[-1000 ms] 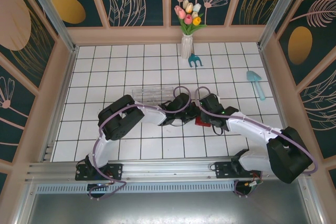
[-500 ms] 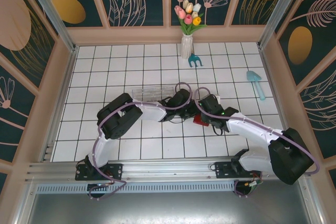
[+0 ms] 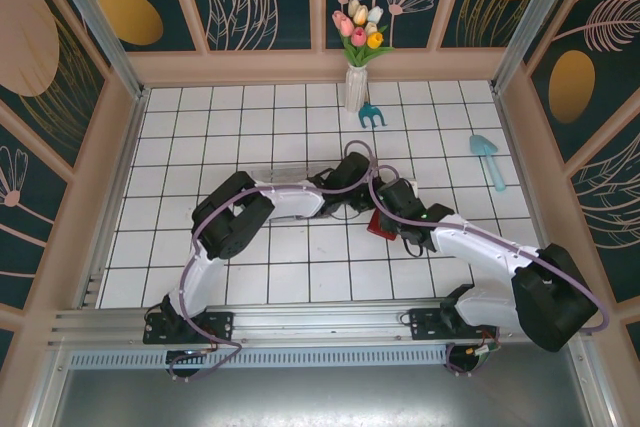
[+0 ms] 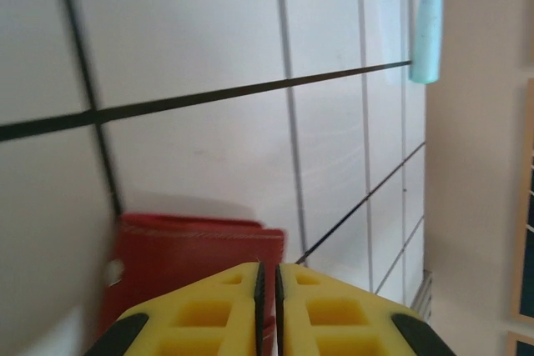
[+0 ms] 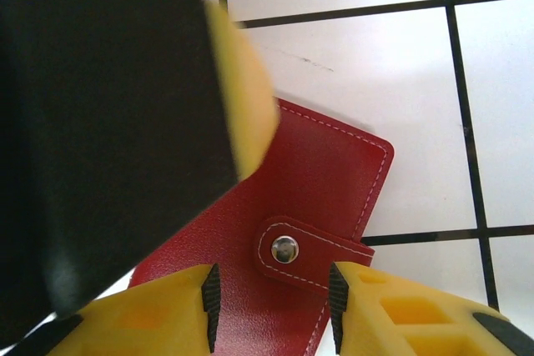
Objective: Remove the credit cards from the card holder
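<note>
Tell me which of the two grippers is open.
The right gripper: its yellow fingers stand apart, with the snap of the red card holder showing between them. The left gripper has its fingers pressed together.

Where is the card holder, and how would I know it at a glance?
On the white tiled table, look at the middle, where the two arms meet. The card holder lies flat there beneath the right gripper: the one red leather-like wallet, white-stitched, with a silver snap, unlike the clear box nearby.
</note>
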Available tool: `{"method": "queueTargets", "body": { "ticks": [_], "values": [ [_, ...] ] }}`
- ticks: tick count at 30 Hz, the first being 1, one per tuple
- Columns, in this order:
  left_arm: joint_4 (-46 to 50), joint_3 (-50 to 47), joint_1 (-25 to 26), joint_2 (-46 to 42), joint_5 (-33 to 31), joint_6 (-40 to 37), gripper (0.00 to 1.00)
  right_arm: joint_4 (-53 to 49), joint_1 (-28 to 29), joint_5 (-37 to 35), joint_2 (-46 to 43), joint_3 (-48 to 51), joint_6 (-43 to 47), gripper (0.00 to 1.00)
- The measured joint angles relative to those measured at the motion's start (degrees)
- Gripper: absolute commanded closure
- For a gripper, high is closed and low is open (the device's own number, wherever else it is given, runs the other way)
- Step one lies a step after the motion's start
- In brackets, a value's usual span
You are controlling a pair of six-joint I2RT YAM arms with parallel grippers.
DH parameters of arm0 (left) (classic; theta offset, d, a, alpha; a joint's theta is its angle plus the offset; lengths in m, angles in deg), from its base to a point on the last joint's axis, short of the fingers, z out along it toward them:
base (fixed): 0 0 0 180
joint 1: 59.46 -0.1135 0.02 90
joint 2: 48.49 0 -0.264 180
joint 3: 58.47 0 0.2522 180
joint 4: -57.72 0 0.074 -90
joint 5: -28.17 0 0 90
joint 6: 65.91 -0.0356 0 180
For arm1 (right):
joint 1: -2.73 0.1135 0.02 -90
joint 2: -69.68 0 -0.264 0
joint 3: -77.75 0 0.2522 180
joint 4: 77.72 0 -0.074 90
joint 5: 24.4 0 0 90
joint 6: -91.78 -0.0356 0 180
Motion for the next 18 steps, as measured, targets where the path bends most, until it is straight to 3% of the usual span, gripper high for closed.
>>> {"method": "queueTargets", "body": {
  "ticks": [8,18],
  "values": [
    [2.60,3.80,0.00,4.52,1.53,-0.59,0.91,0.55,0.22,-0.48,2.49,-0.07,0.20,0.59],
    [-3.04,0.66,-0.31,4.87,2.80,2.08,0.96,1.20,2.14,-3.63,8.02,-1.29,0.24,0.61]
  ]
}}
